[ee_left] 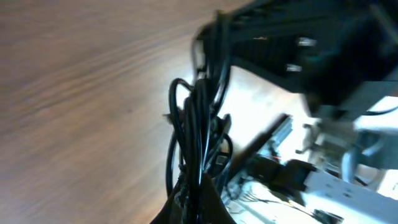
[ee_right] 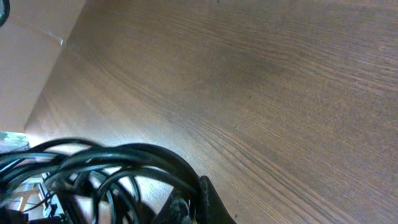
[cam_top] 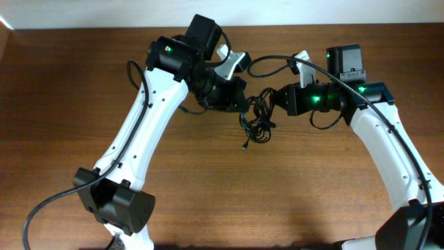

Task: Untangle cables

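The cables (cam_top: 257, 119) are a small dark tangle of thin black cords held between my two arms above the table, with loose loops and a plug end (cam_top: 245, 146) hanging down. My left gripper (cam_top: 243, 97) is shut on the tangle's left side; in the left wrist view the cords (ee_left: 199, 124) run up out of its jaws (ee_left: 198, 208). My right gripper (cam_top: 272, 99) is shut on the right side; in the right wrist view curved loops (ee_right: 112, 165) bunch against its finger (ee_right: 208, 202).
The brown wooden table (cam_top: 229, 201) lies below. The thicker black robot cables (cam_top: 277, 61) arc over the right arm and along the left arm (cam_top: 135, 73). A pale wall edge runs along the table's far side (cam_top: 69, 14).
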`<move>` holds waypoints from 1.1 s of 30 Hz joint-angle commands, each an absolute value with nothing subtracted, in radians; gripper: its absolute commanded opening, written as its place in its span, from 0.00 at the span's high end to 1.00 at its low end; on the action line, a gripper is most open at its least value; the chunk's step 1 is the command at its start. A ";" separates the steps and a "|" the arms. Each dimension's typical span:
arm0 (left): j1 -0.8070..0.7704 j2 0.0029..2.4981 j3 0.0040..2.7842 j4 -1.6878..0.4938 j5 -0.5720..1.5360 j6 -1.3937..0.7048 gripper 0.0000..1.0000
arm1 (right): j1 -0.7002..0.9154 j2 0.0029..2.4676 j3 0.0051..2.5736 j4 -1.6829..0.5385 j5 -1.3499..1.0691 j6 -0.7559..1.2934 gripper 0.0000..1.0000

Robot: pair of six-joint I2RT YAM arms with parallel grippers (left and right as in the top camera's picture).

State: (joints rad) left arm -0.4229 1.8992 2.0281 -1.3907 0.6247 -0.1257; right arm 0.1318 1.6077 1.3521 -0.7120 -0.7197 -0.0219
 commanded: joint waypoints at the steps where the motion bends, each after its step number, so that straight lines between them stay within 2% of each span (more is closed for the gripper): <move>1: -0.426 1.901 2.030 -1.389 0.347 -0.198 1.00 | 0.088 1.608 1.363 -0.694 -0.733 0.053 0.96; 3: -0.426 1.901 2.030 -1.386 0.151 -0.281 1.00 | 0.025 1.594 1.363 -0.685 -0.820 0.068 0.96; 10: -0.421 1.901 2.030 -1.354 -0.073 -0.302 1.00 | -0.189 1.542 1.363 -0.728 -1.074 0.113 0.96; 15: -0.414 1.901 2.030 -1.350 -0.087 -0.298 1.00 | -0.272 1.500 1.363 -0.822 -1.065 0.111 0.96; 21: -0.414 1.901 2.030 -1.336 0.057 -0.241 1.00 | -0.192 1.488 1.363 -0.834 -1.062 0.112 0.95; 22: -0.414 1.901 2.030 -1.332 0.097 -0.239 1.00 | -0.164 1.488 1.363 -0.830 -1.062 0.113 0.86; 25: -0.414 1.901 2.030 -1.305 0.193 -0.237 1.00 | -0.092 1.488 1.363 -0.792 -1.036 0.180 0.50; 26: -0.414 1.901 2.030 -1.294 0.218 -0.238 1.00 | -0.065 1.488 1.363 -0.768 -0.980 0.277 0.46; 29: -0.418 1.901 2.030 -1.254 0.248 -0.260 1.00 | -0.007 1.489 1.362 -0.698 -0.877 0.538 0.46; 33: -0.418 1.901 2.030 -1.220 0.248 -0.405 1.00 | 0.068 1.509 1.362 -0.547 -0.814 0.816 0.47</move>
